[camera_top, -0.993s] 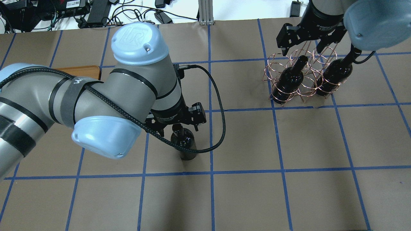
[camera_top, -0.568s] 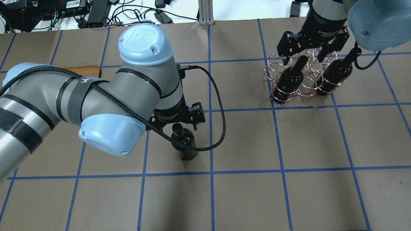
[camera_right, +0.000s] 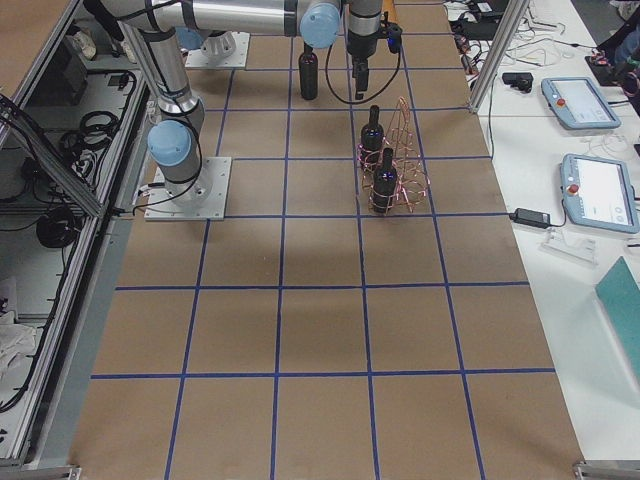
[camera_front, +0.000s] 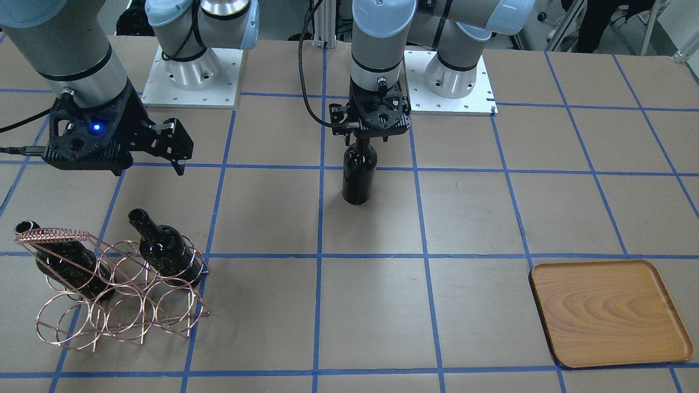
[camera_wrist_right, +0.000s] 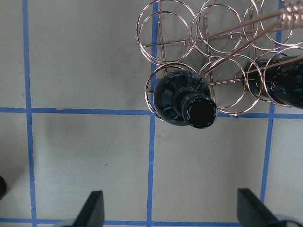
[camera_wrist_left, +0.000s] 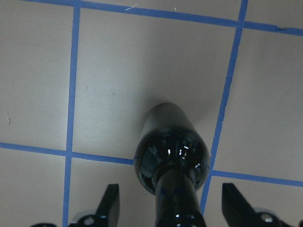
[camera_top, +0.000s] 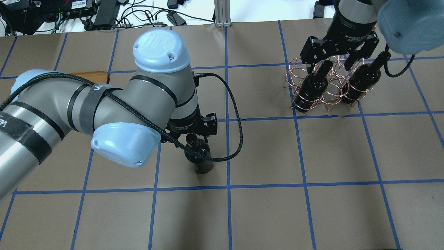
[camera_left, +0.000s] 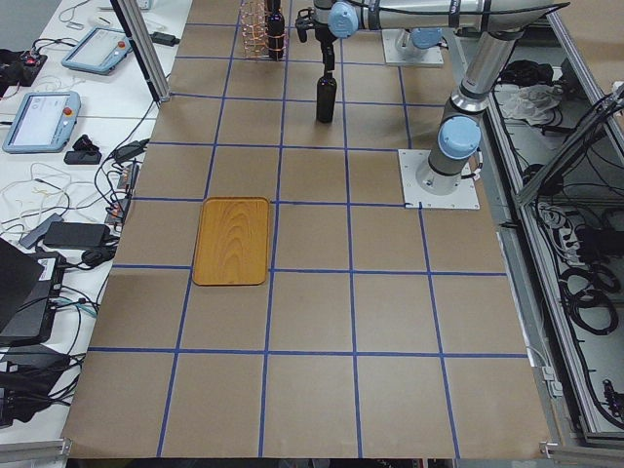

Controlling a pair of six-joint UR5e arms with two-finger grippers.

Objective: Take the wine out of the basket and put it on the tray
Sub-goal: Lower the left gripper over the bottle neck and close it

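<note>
Table (camera_front: 382,316): flat, covered in matte brown paper, ruled into big squares with blue tape.

Tray (camera_front: 606,311): light wood with swirling grain, rounded-square, low raised rim. Lies flat on the robot's left side of the table, well apart from everything else.

Basket (camera_front: 52,236): thin copper-coloured wire, joined round rings in rows, coiled wire handle bar along the top. Sits on the robot's right side. Two more bottles (camera_front: 164,248) stand upright in its rings, necks pointing up.

Wine bottle (camera_front: 359,174): glossy near-black glass, rounded shoulder, long narrow neck, no label. Stands upright on the paper near the table's middle, between basket and tray, well apart from both.

Left gripper (camera_wrist_left: 173,208): black, two fingers spread either side of the standing bottle's neck, a gap on each side, gripping nothing.

Right gripper (camera_top: 327,59): fingers spread wide, hanging above the nearer basket bottle's mouth, holding nothing.
</note>
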